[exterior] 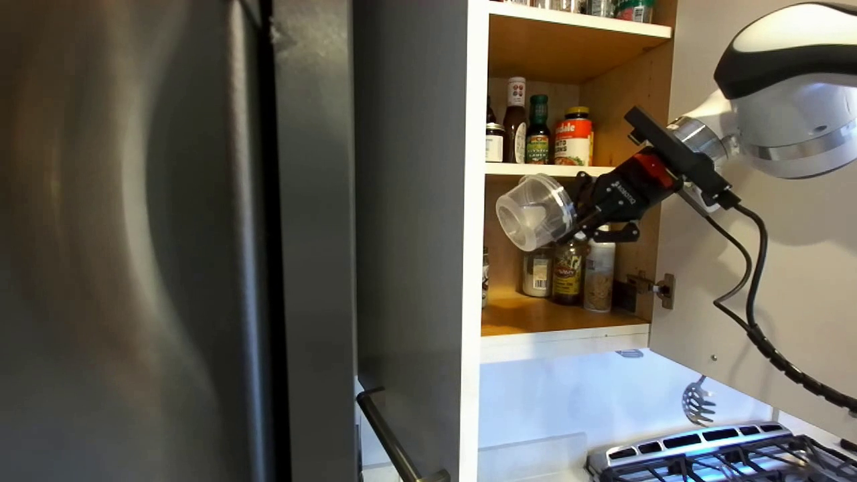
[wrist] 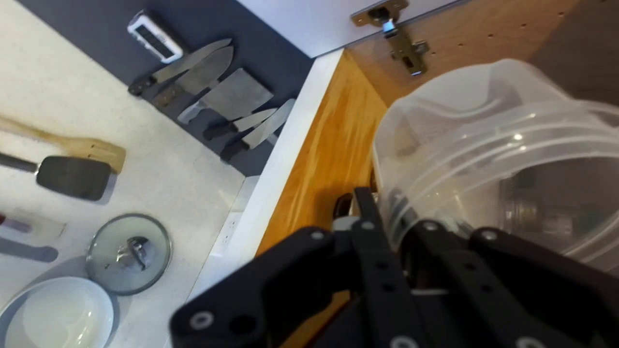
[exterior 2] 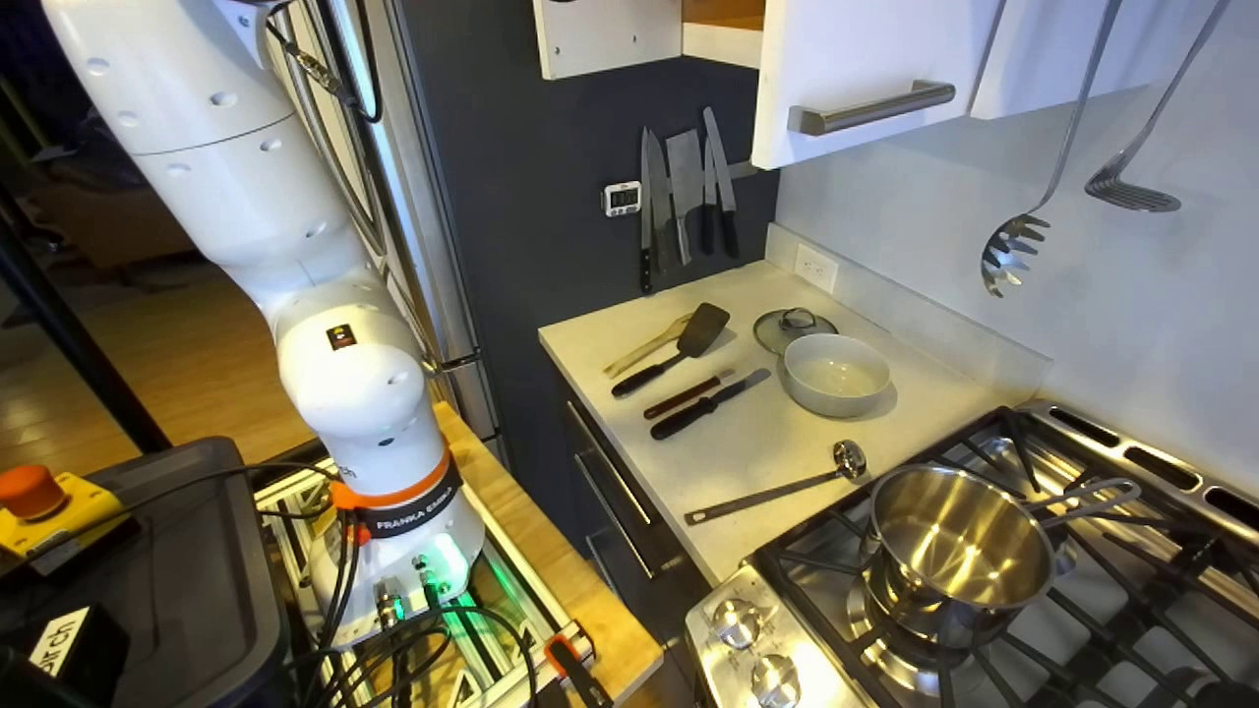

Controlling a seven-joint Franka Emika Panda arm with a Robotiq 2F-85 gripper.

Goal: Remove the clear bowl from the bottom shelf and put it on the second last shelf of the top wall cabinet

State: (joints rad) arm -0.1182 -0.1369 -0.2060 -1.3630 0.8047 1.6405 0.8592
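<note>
The clear bowl (exterior: 529, 213) is tilted on its side in front of the open wall cabinet. It overlaps the middle shelf's front edge (exterior: 529, 170) and hangs above the bottom shelf (exterior: 535, 320). My gripper (exterior: 577, 215) is shut on the bowl's rim, one finger inside and one outside. In the wrist view the bowl (wrist: 464, 121) fills the right side, its wall between the fingertips (wrist: 384, 212). One finger shows through the clear plastic. The gripper and bowl are out of view in an exterior view that shows the arm (exterior 2: 344, 364) and counter.
Bottles (exterior: 515, 127) and a can (exterior: 574, 139) stand on the middle shelf. Jars (exterior: 568, 271) and a tall container (exterior: 599, 278) stand on the bottom shelf. The open cabinet door (exterior: 730, 268) is beside the arm. A pot (exterior 2: 959, 541) sits on the stove.
</note>
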